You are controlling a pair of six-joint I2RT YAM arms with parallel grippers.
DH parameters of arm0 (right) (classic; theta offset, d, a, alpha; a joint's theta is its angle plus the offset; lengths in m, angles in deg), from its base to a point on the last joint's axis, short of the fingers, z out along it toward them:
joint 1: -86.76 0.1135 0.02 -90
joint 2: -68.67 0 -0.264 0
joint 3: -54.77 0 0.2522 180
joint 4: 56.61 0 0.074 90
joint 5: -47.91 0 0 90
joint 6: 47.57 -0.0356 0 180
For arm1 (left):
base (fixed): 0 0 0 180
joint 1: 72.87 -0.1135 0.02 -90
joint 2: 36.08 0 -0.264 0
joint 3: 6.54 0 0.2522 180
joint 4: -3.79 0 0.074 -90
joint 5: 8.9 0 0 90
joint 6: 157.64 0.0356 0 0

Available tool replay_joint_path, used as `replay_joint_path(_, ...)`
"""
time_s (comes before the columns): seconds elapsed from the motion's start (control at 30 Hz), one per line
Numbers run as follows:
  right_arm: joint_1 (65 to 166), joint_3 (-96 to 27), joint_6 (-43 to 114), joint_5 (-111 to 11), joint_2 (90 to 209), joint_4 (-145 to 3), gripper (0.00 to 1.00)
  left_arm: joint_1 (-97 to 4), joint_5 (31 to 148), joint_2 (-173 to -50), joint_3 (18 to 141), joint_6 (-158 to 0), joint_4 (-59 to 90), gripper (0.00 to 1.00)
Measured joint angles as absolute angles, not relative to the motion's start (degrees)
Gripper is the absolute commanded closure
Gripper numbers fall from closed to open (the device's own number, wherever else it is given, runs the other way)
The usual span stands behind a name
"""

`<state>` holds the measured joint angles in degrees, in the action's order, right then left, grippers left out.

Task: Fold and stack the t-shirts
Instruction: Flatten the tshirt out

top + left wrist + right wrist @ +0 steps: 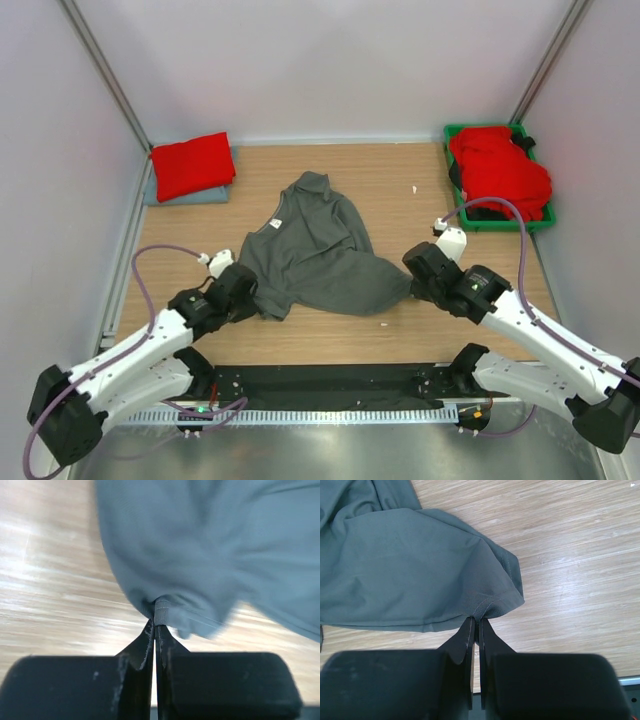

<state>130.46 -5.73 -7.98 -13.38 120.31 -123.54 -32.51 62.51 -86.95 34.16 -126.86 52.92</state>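
Observation:
A dark charcoal grey t-shirt (pixel 315 250) lies crumpled in the middle of the wooden table. My left gripper (pixel 252 290) is shut on its near left hem, seen in the left wrist view (pixel 156 622) with the cloth (pixel 210 555) bunched just beyond the tips. My right gripper (pixel 412 272) is shut on its near right corner, seen in the right wrist view (pixel 476 621) pinching the stitched hem (pixel 492 602). A folded red t-shirt (pixel 192 163) lies on a folded pale blue-grey one (pixel 185 196) at the back left. Several red t-shirts (pixel 500 170) are piled in the bin.
A green plastic bin (pixel 456 205) stands at the back right with something dark under the red pile. White walls and metal posts enclose the table. A black rail (pixel 330 385) runs along the near edge between the arm bases.

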Motion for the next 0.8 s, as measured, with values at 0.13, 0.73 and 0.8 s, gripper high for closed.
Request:
replay_joint_path(0.13,130.4,-8.6,-6.7,-13.8,119.1,-124.5,0.99,-32.3,62.4,-81.0,45.8,-124.2,61.3,1.0)
replay_joint_path(0.73,130.4,-48.2,14.2,-24.6,108.0,-125.2,0.99,-32.2,63.2,-87.5,117.5,-96.6,87.0,1.0)
replay_joint_path(0.8,130.4,-51.7,16.4,-28.1,106.3,-124.2,0.99,-32.2,66.4,-88.8,124.7,-93.1,87.1,1.0)
